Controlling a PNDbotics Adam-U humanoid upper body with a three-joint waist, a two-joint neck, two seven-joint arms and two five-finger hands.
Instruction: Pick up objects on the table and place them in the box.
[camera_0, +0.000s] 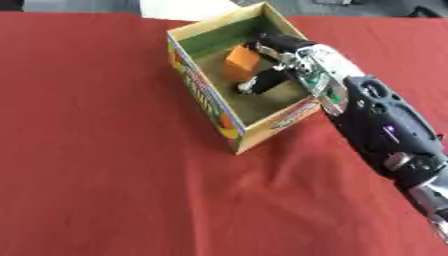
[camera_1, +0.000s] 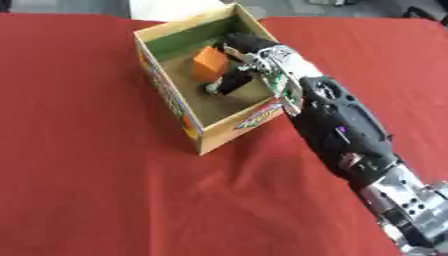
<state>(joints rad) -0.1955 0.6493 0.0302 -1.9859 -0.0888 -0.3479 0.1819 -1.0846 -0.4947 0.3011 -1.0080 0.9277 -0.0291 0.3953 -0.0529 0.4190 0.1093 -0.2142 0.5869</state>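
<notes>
An orange block (camera_0: 241, 62) is inside the open cardboard box (camera_0: 203, 89), near its far left wall. My right hand (camera_1: 273, 66) reaches into the box from the right, its arm crossing the near right rim. The fingers (camera_0: 265, 42) arch over the block's upper right side. The thumb (camera_0: 251, 85) stretches out below the block, a little apart from it. The block does not fill the span between them. My left hand shows in neither view.
The box stands askew at the back middle of a red tablecloth (camera_0: 96, 150), its printed side facing left and front. Behind the cloth's far edge is a white patch (camera_0: 179, 7) and grey floor.
</notes>
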